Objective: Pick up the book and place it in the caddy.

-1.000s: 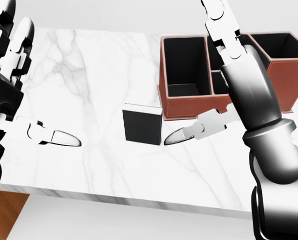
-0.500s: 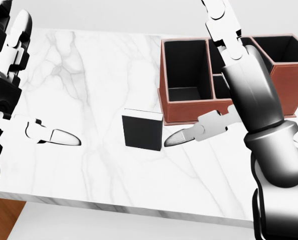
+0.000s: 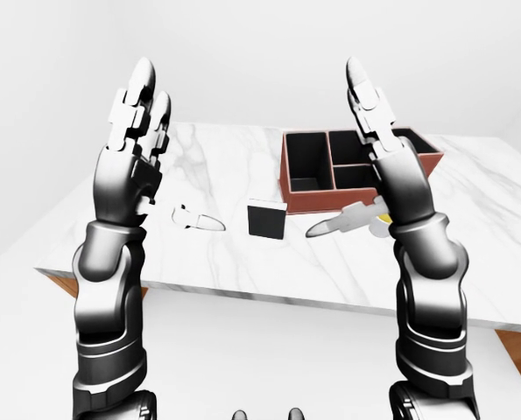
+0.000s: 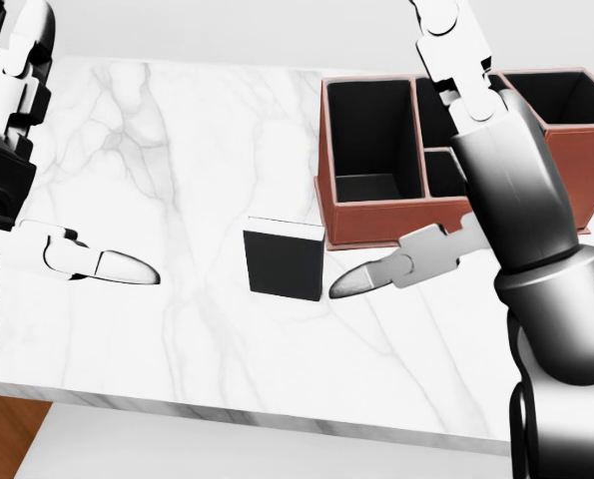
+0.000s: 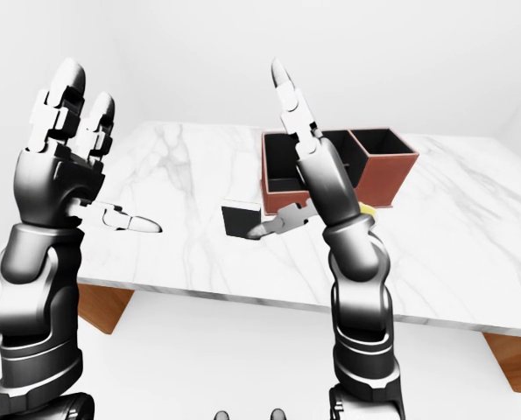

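Surface: white marble desk (image 4: 177, 150) against a plain pale wall; wood-toned floor shows under the desk edge at the lower left of the head view.
Book: small dark book (image 4: 285, 259) stands upright on the desk near the middle of the head view, untouched by either robot hand.
Caddy: red-brown caddy (image 4: 376, 222) with dark compartments sits just up and to the right of the book, close to it but apart; nothing can be seen inside the compartments.
Right robot hand: right robot hand (image 3: 365, 162) is raised above the desk, fingers spread apart and pointing up, holding nothing. Its thumb (image 4: 361, 279) points left, with the tip just right of the book; contact cannot be confirmed.
Left robot hand: left robot hand (image 3: 137, 140) is raised at the left, fingers apart and empty; its thumb (image 4: 117, 266) points right, well apart from the book.
Yellow object: small yellow item (image 3: 380, 225) shows beside the right forearm in the left-eye view; its kind cannot be told.
Change from earlier frame: book and caddy hold the same places as half a second ago; the left hand sits slightly higher and the right hand slightly lower in the head view, and the camera framing has shifted slightly.
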